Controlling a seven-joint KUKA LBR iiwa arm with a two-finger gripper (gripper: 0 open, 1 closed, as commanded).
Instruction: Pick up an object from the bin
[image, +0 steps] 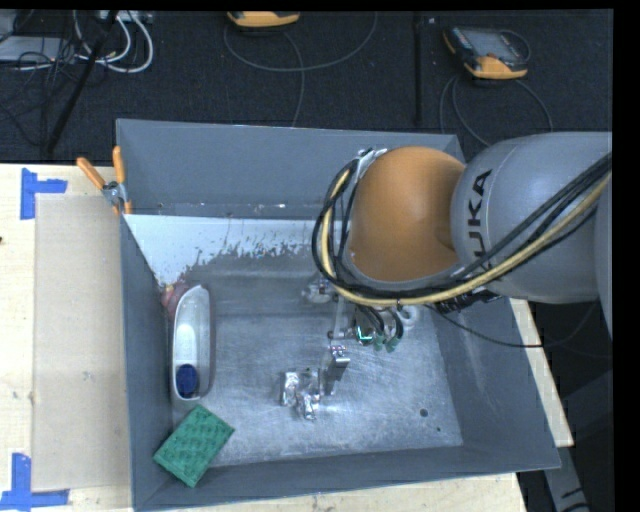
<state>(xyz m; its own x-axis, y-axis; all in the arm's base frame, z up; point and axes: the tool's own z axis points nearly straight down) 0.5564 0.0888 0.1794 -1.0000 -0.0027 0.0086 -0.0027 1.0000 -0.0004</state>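
One big arm (530, 230) with an orange wrist cover reaches in from the right over the grey bin (280, 170). Its hand (305, 392) hangs low above bare floor near the bin's middle; whether it is spread or pressed together cannot be told. Well apart to its left lies a white oblong thing (190, 335) with a blue end. A green square pad (195, 443) sits in the front-left corner.

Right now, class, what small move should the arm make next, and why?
Probably a short shift toward the view's left. The gripper hangs over bare bin floor, nothing beneath it. The nearest things lie left of it: a green textured pad in the lower-left corner and a white oblong thing with a blue end by the left wall.
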